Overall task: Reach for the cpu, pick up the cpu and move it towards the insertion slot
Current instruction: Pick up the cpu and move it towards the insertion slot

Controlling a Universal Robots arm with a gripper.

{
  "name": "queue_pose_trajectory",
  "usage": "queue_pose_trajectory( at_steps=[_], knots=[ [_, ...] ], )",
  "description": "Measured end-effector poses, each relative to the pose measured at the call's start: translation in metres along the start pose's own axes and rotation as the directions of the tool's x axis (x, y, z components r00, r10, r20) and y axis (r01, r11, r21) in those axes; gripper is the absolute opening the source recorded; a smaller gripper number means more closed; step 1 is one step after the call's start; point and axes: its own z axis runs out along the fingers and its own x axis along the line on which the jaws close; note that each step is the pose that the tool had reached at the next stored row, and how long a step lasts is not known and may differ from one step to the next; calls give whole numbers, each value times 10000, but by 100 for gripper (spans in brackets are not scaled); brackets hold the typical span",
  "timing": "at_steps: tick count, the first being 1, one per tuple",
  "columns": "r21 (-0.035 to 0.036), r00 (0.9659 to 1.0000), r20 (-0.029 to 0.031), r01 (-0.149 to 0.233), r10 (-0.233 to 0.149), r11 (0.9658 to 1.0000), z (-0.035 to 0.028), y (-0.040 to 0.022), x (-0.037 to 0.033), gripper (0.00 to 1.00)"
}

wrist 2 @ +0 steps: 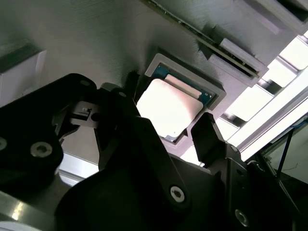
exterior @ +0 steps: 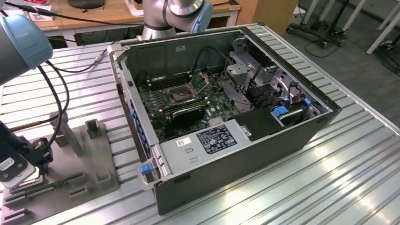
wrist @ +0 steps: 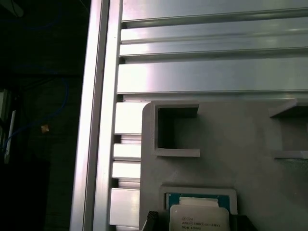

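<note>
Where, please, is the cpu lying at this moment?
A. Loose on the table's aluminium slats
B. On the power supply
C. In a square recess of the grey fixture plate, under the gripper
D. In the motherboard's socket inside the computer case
C: in the second wrist view the cpu sits flat in a framed square recess of the grey fixture plate, with the gripper straddling it from above.

Silvery cpu (wrist 2: 168, 108) lies flat in grey holder pocket (wrist 2: 157, 62) at exterior view's near left; insertion slot (exterior: 181, 96), dark-centred, metal-framed, on green motherboard (exterior: 218, 96) farther right.
</note>
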Motion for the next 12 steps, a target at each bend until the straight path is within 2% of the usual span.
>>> queue_pose_trajectory(
  at_steps=[4,5,6,7,12],
  knots=[
    [2,10000,-1,0,0,10000,-1,1,0,70],
    [2,10000,-1,-1,1,10000,-1,1,0,64],
    [2,10000,-1,-1,1,10000,-1,1,0,64],
    [2,10000,-1,-1,1,10000,-1,1,0,57],
    [2,10000,-2,-1,1,10000,-1,1,0,56]
  ],
)
